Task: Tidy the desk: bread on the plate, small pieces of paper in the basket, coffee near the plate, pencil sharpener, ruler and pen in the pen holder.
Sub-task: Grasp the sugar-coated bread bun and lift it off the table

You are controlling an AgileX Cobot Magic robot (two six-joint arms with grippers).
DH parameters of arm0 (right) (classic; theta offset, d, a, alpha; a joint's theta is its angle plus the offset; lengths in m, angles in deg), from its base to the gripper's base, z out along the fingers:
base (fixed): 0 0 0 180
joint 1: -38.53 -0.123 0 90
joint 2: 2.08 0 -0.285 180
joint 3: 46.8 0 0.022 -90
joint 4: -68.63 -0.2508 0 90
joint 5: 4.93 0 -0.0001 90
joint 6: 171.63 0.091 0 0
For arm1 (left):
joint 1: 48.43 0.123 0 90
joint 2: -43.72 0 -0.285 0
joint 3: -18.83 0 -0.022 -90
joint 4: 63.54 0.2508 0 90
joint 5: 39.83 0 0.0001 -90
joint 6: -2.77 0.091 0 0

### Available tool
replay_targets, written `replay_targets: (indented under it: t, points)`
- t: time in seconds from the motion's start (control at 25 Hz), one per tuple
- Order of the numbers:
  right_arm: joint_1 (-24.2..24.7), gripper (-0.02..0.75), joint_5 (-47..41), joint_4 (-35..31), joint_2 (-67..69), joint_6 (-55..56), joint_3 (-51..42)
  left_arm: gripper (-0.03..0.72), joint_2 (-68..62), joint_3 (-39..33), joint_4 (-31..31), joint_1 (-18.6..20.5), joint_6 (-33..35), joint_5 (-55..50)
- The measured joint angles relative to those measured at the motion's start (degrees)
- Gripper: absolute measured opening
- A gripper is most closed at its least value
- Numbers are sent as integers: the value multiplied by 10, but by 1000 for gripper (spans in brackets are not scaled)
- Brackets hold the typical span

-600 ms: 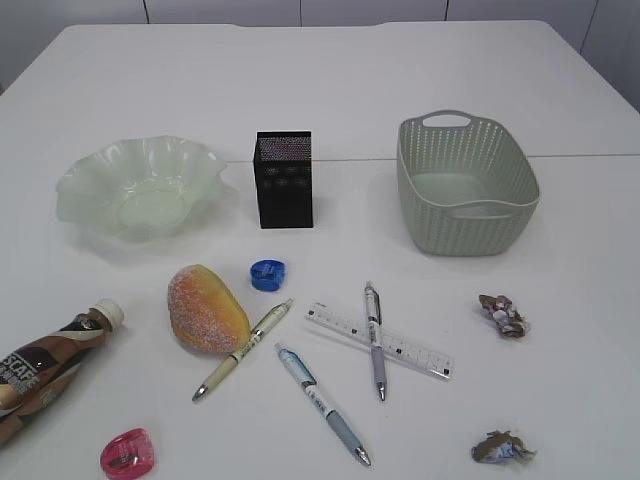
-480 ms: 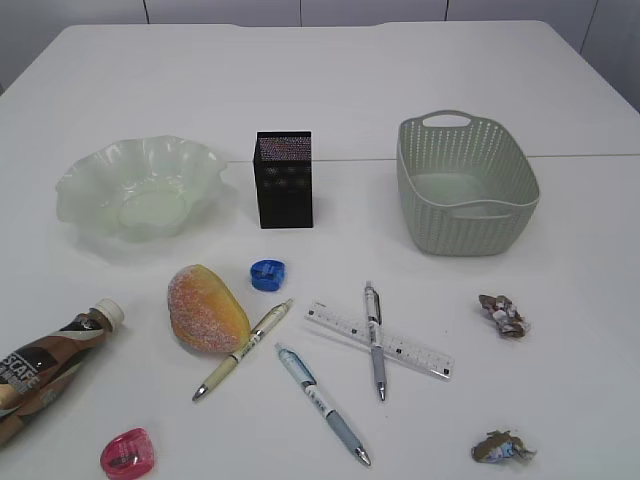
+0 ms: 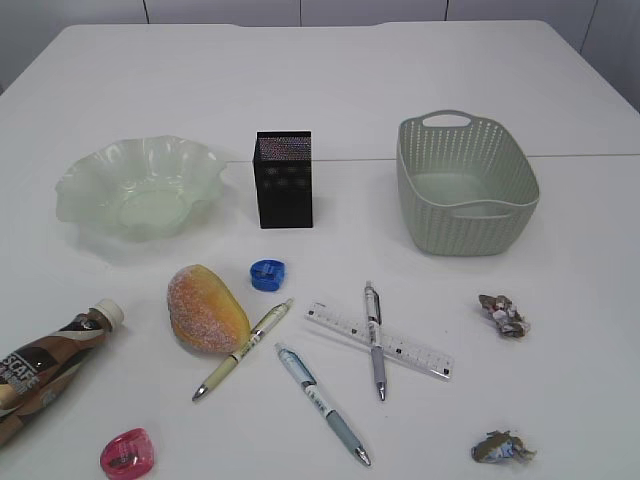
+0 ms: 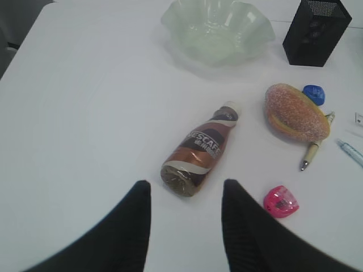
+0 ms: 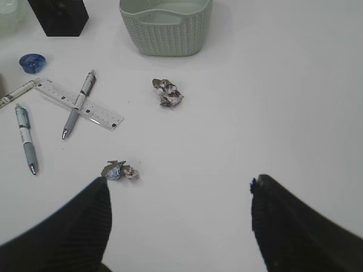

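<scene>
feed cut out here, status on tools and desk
Both tools open, empty. Left tool over coffee bottle, lying flat. Bread off plate. Nothing blocking.

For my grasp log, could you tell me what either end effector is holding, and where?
Nothing is held: the left end effector and right end effector are both open above the table.

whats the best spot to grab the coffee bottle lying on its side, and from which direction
Grip the coffee bottle across the wide labelled middle of its body, coming down from above with the left gripper, jaws set across its long axis. It lies flat with its cap toward the plate and its base toward the gripper, so the round sides are free; the tapered neck would likely slip.
</scene>
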Motion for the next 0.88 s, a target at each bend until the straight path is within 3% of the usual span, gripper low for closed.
replay_targets:
  t: [0.72,0.88]
  points:
    - [0,565,3,6,0,17,0,309,0,0,-21,0,0,9]
    - [0,565,72,-15,0,35,8,334,0,0,-37,0,0,17]
